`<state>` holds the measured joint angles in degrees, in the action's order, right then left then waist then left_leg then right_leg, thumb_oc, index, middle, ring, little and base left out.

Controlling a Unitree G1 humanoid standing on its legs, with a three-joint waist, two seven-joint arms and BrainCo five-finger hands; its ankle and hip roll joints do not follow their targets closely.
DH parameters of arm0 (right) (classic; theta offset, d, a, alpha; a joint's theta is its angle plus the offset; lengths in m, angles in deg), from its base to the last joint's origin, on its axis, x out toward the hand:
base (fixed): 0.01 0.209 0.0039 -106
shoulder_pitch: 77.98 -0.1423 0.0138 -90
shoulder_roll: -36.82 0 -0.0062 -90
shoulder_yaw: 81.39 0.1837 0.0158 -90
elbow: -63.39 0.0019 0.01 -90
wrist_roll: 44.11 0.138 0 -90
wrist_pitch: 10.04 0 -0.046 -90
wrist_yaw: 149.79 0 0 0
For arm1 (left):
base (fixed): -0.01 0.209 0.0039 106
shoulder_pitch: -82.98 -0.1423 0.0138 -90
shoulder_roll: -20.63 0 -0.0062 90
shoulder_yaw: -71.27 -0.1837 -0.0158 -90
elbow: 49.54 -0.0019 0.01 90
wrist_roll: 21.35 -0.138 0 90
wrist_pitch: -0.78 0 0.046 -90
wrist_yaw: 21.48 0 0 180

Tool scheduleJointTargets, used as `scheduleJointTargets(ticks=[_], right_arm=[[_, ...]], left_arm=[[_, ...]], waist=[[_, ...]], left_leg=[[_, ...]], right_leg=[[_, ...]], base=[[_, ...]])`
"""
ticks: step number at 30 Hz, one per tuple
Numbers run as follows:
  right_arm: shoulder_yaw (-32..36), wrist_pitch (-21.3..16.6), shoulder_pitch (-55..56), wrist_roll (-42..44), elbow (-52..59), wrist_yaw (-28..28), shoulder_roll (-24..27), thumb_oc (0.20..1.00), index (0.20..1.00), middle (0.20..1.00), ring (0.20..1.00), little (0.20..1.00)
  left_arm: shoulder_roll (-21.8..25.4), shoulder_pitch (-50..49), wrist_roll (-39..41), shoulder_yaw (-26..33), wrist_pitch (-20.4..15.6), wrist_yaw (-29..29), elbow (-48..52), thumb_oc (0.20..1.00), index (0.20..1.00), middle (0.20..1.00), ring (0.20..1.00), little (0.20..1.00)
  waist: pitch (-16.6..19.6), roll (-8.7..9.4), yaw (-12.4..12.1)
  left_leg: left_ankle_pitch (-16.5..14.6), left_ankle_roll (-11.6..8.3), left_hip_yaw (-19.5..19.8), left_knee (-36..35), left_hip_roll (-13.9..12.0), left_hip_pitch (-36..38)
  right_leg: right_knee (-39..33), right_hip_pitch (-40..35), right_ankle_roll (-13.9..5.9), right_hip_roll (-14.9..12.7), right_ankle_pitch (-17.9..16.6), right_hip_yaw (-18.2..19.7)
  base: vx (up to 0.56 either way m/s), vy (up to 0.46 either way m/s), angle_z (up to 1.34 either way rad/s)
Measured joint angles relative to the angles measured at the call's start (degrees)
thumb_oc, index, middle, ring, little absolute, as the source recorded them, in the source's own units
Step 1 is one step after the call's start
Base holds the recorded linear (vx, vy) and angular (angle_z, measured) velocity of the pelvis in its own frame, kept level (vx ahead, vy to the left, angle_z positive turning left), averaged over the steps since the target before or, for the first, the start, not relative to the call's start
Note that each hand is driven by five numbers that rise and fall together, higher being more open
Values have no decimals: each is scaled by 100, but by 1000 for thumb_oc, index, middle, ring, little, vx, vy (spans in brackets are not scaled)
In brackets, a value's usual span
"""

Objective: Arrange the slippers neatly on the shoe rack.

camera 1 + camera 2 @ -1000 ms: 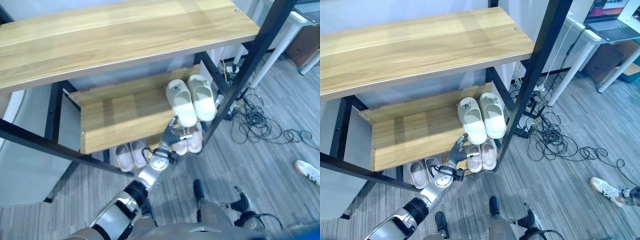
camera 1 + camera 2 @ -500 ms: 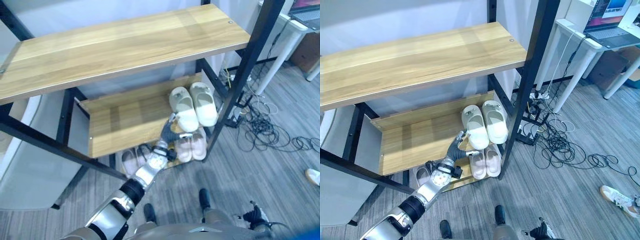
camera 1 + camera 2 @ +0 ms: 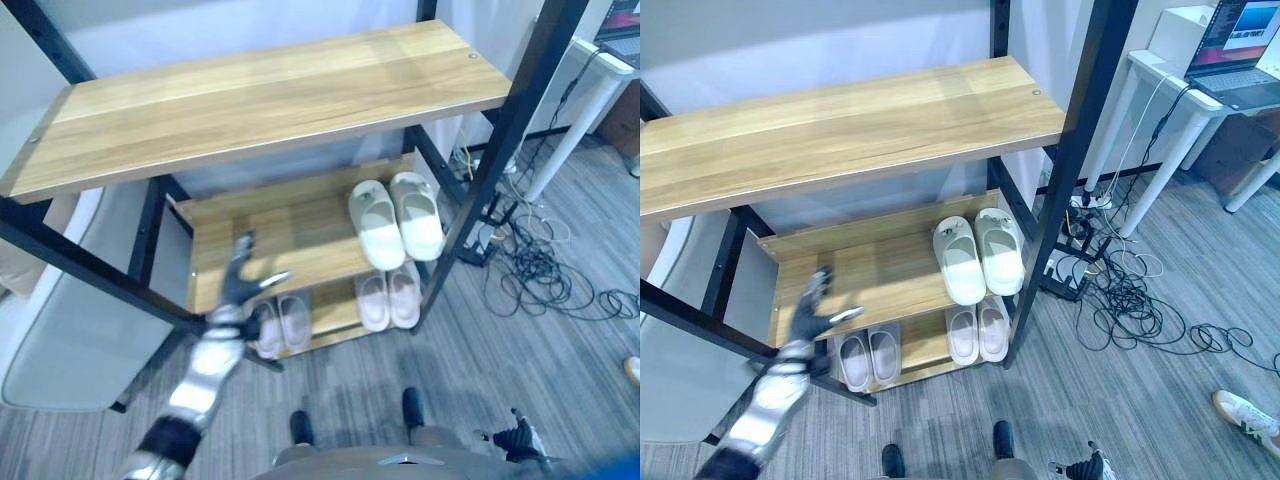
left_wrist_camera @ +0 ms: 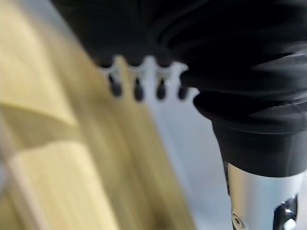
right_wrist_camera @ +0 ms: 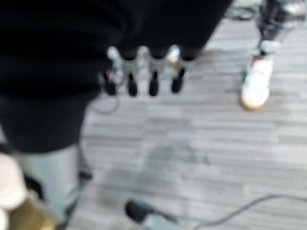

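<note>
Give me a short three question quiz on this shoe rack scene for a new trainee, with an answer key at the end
1. True or false: the white slippers sit on the rack's middle shelf.
2. How many pairs lie on the bottom level?
A. one
B. two
C. three
3. Fill in: the left hand has its fingers ____ and holds nothing.

Key
1. True.
2. B: the pink pair on the left and the pink pair on the right.
3. Open. The right hand hangs over the floor.
</note>
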<state>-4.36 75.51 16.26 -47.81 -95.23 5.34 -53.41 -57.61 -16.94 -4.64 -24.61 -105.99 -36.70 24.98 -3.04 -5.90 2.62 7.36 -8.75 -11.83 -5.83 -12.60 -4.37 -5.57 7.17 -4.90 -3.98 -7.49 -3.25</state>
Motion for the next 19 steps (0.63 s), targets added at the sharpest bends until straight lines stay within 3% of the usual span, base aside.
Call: scheduleJointTargets(ticks=[3, 6, 12, 15, 17, 19], right_arm=[[151, 61, 0, 3, -123, 87, 8, 1000, 1000, 1000, 1000, 1000], [304, 50, -40, 13, -162, 204, 32, 1000, 1000, 1000, 1000, 1000], [342, 27, 46, 17, -219, 253, 135, 1000, 1000, 1000, 1000, 1000], [347, 20, 134, 17, -221, 299, 113, 1000, 1000, 1000, 1000, 1000], [444, -20, 190, 19, -253, 355, 154, 1000, 1000, 1000, 1000, 1000], [458, -32, 201, 22, -257, 390, 215, 1000, 1000, 1000, 1000, 1000]], left_arm=[[-9, -453, 275, 163, 1, 310, -616, 1000, 1000, 1000, 1000, 1000], [-44, -423, 295, 205, 125, 482, -1857, 1000, 1000, 1000, 1000, 1000], [-215, -696, -220, -192, 343, 848, -3821, 1000, 1000, 1000, 1000, 1000], [-440, -723, -355, -251, 528, 1022, -4175, 1000, 1000, 1000, 1000, 1000], [-626, -360, -749, -60, 632, 1028, -5323, 1000, 1000, 1000, 1000, 1000], [-618, -294, -938, 173, 771, 991, -5624, 1000, 1000, 1000, 1000, 1000]], waist=[[49, -87, -143], [85, -131, -191], [59, -17, -206], [21, 72, -197], [76, 103, -170], [90, 136, -117]], left_leg=[[0, -8, 42, 0, -10, 24], [13, -28, 118, 1, -32, 29], [35, -64, 138, 0, -32, -24], [46, -80, 141, 0, -31, -69], [47, -83, 141, 0, -35, -62], [47, -83, 140, 0, -40, -63]], right_leg=[[0, -53, 14, 6, 17, -35], [0, -58, 25, 31, 25, -68], [1, -12, 26, 34, 26, -67], [2, 37, 22, 34, 24, -66], [1, 28, 22, 35, 24, -68], [1, 33, 22, 42, 24, -71]], base=[[23, -20, 5], [25, -14, 9], [3, -1, 1], [3, 7, -1], [0, 0, 0], [0, 0, 0]])
